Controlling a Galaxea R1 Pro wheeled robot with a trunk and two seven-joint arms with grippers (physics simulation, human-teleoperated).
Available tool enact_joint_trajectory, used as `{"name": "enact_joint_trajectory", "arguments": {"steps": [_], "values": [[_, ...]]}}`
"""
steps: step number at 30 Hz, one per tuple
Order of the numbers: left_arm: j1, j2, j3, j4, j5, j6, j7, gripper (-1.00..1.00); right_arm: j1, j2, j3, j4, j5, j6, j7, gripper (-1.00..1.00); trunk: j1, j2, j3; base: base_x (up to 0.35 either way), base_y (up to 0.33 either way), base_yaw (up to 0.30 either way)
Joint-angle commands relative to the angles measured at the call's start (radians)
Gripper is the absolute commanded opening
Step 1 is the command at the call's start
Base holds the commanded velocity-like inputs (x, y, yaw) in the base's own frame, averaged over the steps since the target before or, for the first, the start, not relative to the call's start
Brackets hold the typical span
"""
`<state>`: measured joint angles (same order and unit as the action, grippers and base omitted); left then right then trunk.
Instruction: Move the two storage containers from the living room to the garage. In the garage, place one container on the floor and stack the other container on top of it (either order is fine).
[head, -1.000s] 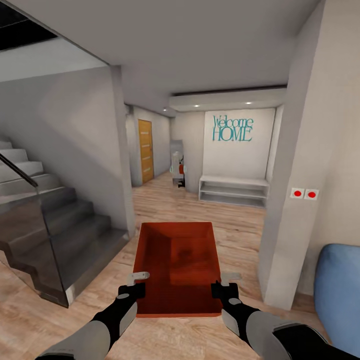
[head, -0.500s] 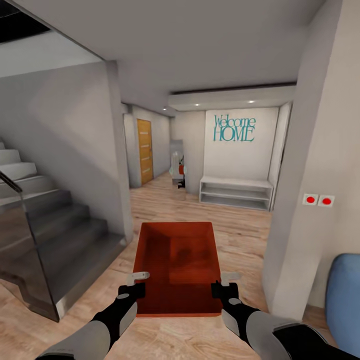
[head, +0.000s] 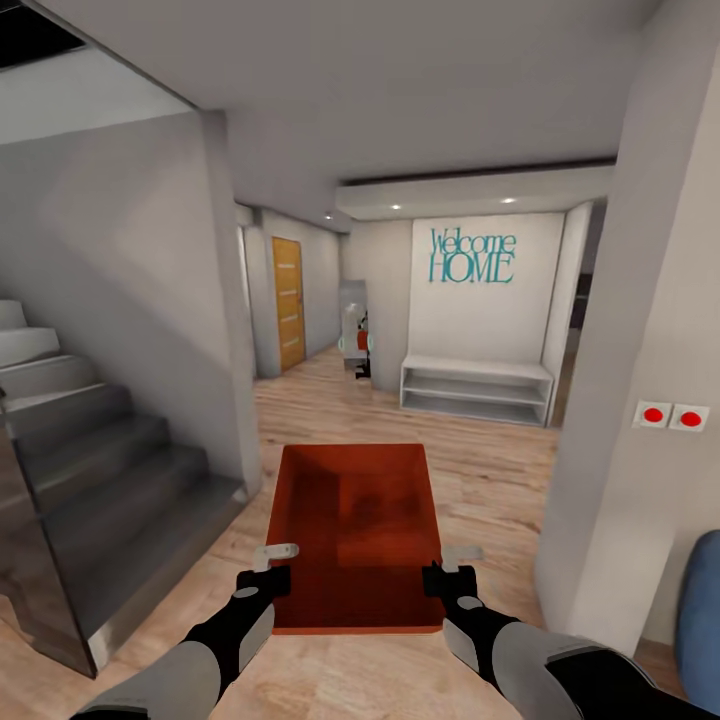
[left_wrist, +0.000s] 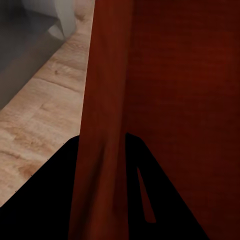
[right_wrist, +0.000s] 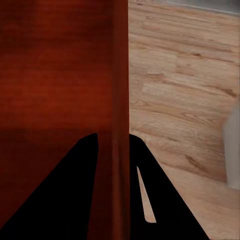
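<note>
The storage container (head: 355, 530) looked like matt red-orange plastic with a faint fine texture. The floor (head: 480, 460) was light wood plank with visible grain. The stairs (head: 90, 470) appeared smooth grey, behind a glossy glass panel (head: 30, 560).

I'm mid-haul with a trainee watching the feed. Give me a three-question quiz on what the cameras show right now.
1. True or false: the red-orange rectangular open-topped storage container is held by both grippers at once.
2. Which wall of that container does the left gripper clamp? A) its left side wall B) its far end wall C) its floor
3. Fill in: the surface under the robot is light ____-plank flooring.

Key:
1. True. The left gripper pinches the left wall and the right gripper pinches the right wall; each wrist view shows a red wall between the fingers.
2. A.
3. wood. This is not the garage; grey stairs and a white bench shelf under teal "Welcome HOME" lettering lie ahead.
</note>
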<state>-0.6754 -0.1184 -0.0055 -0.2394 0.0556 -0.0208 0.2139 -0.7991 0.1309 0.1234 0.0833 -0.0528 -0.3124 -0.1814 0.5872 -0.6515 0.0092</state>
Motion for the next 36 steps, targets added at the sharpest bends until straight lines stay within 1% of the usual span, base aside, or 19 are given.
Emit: {"name": "enact_joint_trajectory", "arguments": {"steps": [1,36], "values": [[0.0,0.014,0.009,0.003,0.004,-0.002,0.009,-1.0,-0.002,0.001,-0.042,-0.051,0.034,-0.002,0.004,-1.0,0.001,0.0,0.0,0.319,0.0,0.0],[0.0,0.014,0.009,0.003,0.003,-0.002,0.007,-1.0,-0.002,0.001,-0.042,-0.051,0.034,-0.002,0.004,-1.0,0.001,0.0,0.0,0.32,0.0,0.0]]}}
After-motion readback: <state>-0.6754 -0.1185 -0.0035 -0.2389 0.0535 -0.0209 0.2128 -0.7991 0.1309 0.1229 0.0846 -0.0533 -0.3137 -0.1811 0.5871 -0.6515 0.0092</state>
